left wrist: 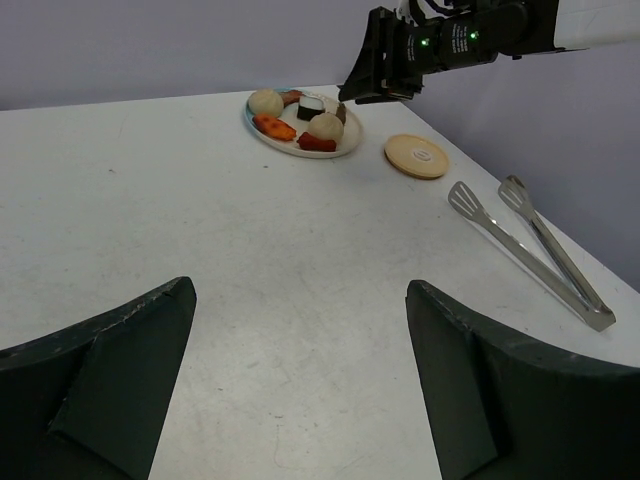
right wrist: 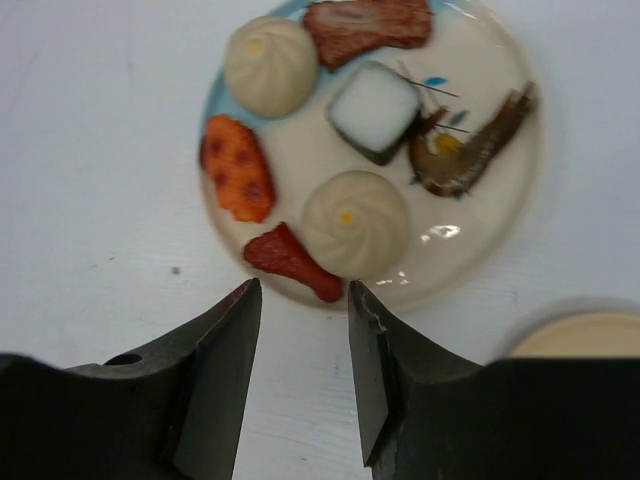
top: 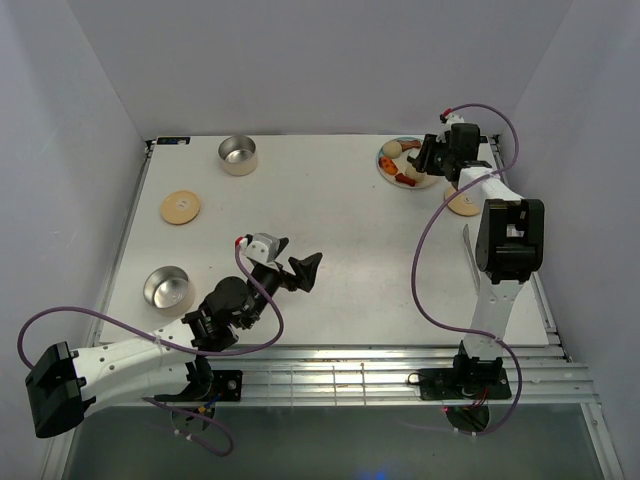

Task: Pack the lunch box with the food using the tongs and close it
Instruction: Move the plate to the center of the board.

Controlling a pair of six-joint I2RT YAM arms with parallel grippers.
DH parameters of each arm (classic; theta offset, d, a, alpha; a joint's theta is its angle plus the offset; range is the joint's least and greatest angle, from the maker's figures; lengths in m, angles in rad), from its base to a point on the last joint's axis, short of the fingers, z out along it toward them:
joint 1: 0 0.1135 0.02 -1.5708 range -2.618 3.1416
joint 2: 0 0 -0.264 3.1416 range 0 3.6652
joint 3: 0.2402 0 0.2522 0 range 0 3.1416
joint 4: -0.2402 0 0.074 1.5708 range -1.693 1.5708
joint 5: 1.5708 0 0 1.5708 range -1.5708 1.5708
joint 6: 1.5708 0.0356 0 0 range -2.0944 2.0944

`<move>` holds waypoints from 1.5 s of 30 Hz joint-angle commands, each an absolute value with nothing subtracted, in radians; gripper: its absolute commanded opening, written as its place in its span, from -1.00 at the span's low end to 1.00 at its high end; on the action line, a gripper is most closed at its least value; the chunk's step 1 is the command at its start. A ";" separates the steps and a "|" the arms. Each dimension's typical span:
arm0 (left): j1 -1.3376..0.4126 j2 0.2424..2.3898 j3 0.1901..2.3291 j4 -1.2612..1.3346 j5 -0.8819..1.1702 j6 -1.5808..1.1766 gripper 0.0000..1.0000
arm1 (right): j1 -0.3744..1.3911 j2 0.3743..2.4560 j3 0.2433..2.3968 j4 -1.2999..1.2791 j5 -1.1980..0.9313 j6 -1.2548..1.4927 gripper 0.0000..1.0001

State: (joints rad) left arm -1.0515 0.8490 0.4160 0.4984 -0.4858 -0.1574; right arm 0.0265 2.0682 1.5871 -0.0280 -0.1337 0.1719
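left gripper (left wrist: 300, 370): jaws spread wide, nothing between them; it sits lower centre of the top view over the bare table (top: 340, 230), facing the plate.
right gripper (right wrist: 305, 370): jaws at a narrow gap, nothing in them; it hangs over the plate's lower rim in its wrist view, with the red piece (right wrist: 290, 262) just above the gap; can't tell if there is contact.
food (top: 392, 150) is all on the plate (right wrist: 500, 240), upper right of the top view. In the right wrist view: upper bun (right wrist: 270, 65) top left; brown slab (right wrist: 365, 25) top centre; white block (right wrist: 372, 108) with a dark edge in the middle; dark shrimp-like piece (right wrist: 470, 150) to the right; orange piece (right wrist: 238, 168) to the left; lower bun (right wrist: 355, 222) touching the red piece.
tongs (left wrist: 530, 245) lie flat on the table, right side of the left wrist view; tips slightly apart; no gripper on them.
right lid (left wrist: 416, 155) lies flat between plate and tongs; touching neither.
far tin (top: 237, 153) upper centre-left of the top view; near tin (top: 167, 288) at left; both uncovered and upright; left lid (top: 180, 207) flat on the table between them, well apart from both.
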 commanded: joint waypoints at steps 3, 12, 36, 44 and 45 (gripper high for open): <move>-1.057 0.839 0.417 0.509 -0.469 -0.152 0.92 | 0.074 2.057 1.586 0.101 -0.332 0.036 -0.08; -1.057 0.845 0.419 0.509 -0.469 -0.153 0.92 | 0.164 2.164 1.720 0.002 -0.212 -0.132 -0.12; -1.057 0.861 0.419 0.514 -0.459 -0.164 0.91 | 0.216 2.328 1.842 -0.093 -0.126 -0.278 -0.17; -1.057 0.854 0.419 0.514 -0.456 -0.163 0.91 | 0.216 2.361 1.907 -0.144 -0.107 -0.279 -0.17; -1.057 0.854 0.419 0.514 -0.454 -0.163 0.91 | 0.216 2.365 1.911 -0.158 -0.104 -0.279 -0.17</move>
